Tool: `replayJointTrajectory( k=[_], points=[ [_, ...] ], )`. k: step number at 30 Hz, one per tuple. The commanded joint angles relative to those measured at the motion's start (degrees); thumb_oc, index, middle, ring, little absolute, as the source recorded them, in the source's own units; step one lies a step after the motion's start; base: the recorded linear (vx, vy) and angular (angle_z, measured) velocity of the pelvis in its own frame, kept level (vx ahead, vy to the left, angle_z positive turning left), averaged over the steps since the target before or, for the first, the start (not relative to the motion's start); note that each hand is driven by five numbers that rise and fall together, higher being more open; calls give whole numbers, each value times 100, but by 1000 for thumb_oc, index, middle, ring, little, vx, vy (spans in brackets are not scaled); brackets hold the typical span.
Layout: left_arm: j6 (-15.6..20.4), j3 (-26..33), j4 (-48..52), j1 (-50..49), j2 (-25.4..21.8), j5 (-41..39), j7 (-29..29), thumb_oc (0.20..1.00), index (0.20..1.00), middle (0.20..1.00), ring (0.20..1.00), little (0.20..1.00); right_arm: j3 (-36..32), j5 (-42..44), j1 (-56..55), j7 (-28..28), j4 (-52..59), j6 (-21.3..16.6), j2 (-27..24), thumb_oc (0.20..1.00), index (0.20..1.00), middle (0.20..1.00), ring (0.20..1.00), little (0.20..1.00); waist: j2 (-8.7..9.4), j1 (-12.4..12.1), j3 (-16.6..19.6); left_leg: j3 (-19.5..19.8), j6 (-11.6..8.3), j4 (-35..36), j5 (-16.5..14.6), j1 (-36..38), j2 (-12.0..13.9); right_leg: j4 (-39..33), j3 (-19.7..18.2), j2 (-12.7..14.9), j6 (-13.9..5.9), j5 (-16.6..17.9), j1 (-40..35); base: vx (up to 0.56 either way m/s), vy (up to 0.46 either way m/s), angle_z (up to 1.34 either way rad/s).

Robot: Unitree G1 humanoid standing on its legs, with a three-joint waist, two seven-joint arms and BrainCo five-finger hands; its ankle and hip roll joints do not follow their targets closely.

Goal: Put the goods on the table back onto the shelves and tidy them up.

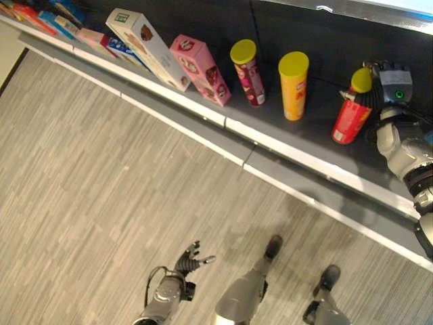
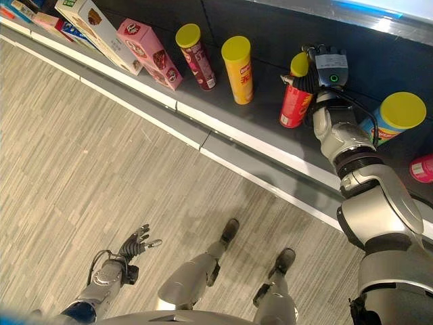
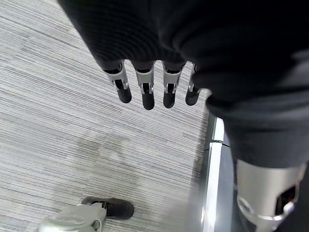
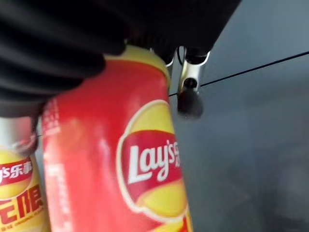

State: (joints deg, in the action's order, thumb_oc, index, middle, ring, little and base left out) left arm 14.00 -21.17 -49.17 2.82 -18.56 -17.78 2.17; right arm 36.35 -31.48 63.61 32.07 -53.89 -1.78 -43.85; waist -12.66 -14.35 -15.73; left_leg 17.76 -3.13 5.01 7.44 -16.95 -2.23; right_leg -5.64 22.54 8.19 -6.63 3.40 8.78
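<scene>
At the far left of the dark shelf (image 1: 318, 145) we see a few flat packets in red and blue (image 1: 40, 19), too small to tell apart. Next along, a tall white biscuit box (image 1: 149, 47) stands beside a pink box (image 1: 200, 70), the two touching. Beside the pink box stands a maroon crisp tube (image 1: 249, 73) with a yellow lid, upright, and just beside that a yellow crisp tube (image 1: 294, 86), upright.

Further right we find our right hand (image 2: 323, 68) on the red crisp tube (image 1: 350, 112), which has a yellow lid and stands upright on the shelf. The hand sits at the tube's upper part, its dark cover behind the lid. In the right wrist view the red crisp tube (image 4: 116, 154) runs close under the palm, one dark-tipped finger (image 4: 189, 99) showing past its side, the yellow tube's label just beside it. We take the fingers as curled round the tube.

To the right of that arm, a blue crisp tube (image 2: 396, 118) with a yellow lid stands on the shelf, and a pink-red tub (image 2: 423, 168) sits near the edge of the picture.

Our left hand (image 1: 191, 258) hangs low over the grey plank floor (image 1: 101, 176), well apart from the shelf. Its fingers (image 3: 147, 92) are straight, side by side, and hold nothing.
</scene>
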Motion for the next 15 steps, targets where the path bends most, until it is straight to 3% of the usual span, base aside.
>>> replayJointTrajectory(
  k=[1,9,15],
  points=[
    [161,-269,-155,270,-209,-94,185,1000,1000,1000,1000,1000,143,-60,178,325,81,27,105,1000,1000,1000,1000,1000,410,-51,146,-529,-109,-1,-83,-253,-82,347,-619,536,-300,-46,50,0,0,0],
    [95,-259,-286,325,-173,-13,205,1000,1000,1000,1000,1000,-31,-60,-157,385,316,16,424,1000,1000,1000,1000,1000,671,15,235,-626,-101,-1,-154,-130,4,247,-662,474,-284,-15,-75,0,-7,-2],
    [-43,-170,-408,304,-72,142,221,1000,1000,1000,1000,1000,-543,65,-976,510,986,-69,1077,1000,1000,1000,1000,1000,1077,186,411,-830,-43,-1,-339,220,158,164,-741,385,-255,5,-332,18,-10,-6]
  ],
)
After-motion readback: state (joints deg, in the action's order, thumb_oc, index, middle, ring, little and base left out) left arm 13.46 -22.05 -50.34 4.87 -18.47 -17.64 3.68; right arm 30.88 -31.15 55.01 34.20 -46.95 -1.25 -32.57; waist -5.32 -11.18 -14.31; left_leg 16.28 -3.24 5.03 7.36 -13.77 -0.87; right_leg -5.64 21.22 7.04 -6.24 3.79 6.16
